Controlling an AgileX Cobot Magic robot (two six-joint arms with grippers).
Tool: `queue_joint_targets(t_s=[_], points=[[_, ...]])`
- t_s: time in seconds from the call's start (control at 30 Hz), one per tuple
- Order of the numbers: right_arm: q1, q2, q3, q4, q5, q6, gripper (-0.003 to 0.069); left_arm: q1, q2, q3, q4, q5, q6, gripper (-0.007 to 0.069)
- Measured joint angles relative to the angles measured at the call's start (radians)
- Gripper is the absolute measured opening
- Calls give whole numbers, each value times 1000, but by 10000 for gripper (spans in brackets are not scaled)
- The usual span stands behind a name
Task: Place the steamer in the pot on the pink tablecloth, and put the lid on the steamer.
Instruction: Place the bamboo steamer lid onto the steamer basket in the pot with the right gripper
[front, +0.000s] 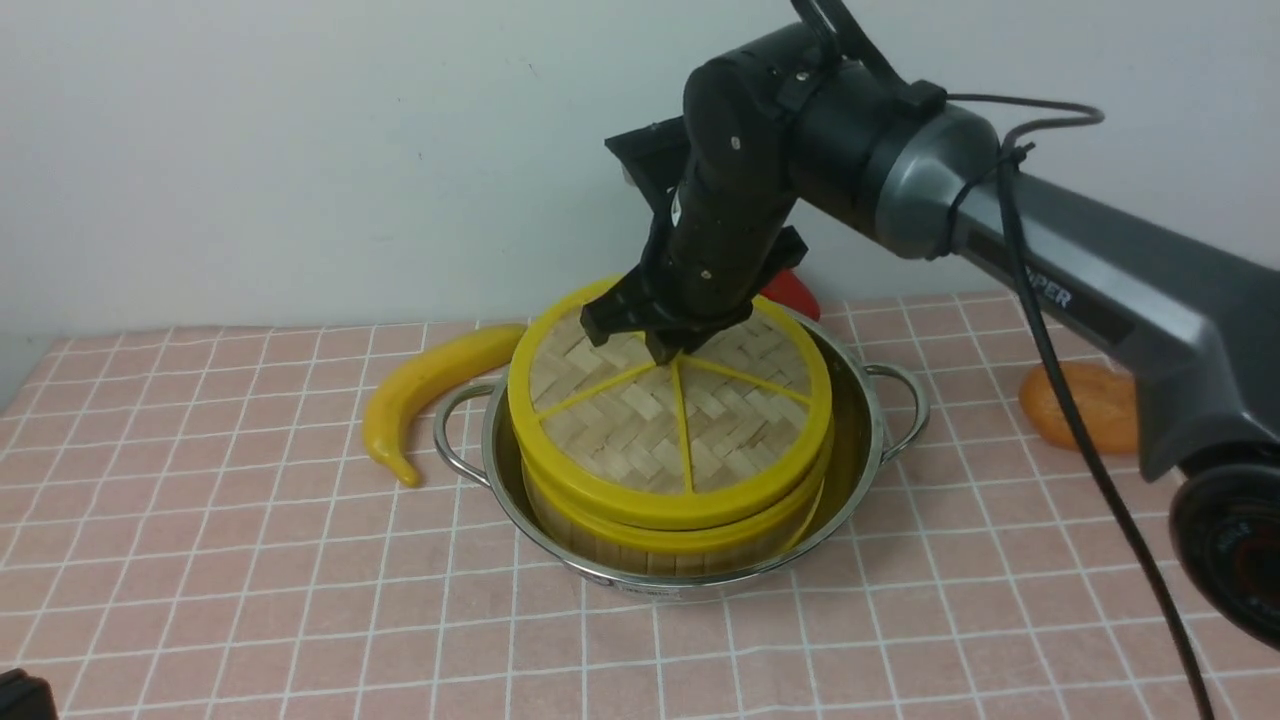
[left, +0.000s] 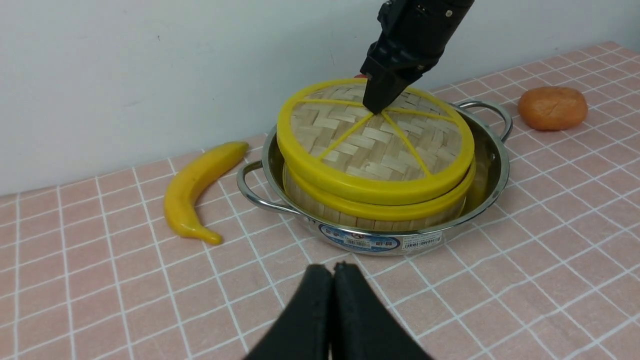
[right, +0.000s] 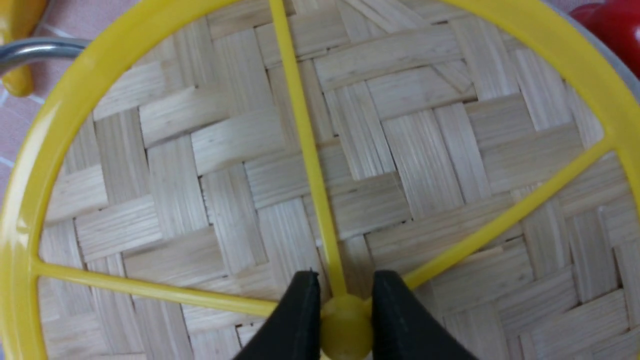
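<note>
Now lid (front: 670, 410) atop steamer (front: 680, 556).

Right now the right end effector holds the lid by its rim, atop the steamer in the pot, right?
No, by its centre hub, as the right wrist view shows: the right end effector holds the lid there, atop the steamer in the pot.

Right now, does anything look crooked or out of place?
The lid sits slightly off-centre on the steamer, whose yellow rim shows more on one side. The right tool grips the lid's hub. Nothing spilled or broken.
</note>
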Motion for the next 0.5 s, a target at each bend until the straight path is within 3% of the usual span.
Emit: queue_joint_targets(t_s=[0.5], points=[[0, -52, 14, 33, 1, 0, 146, 0, 0, 0, 0, 0, 0, -1]])
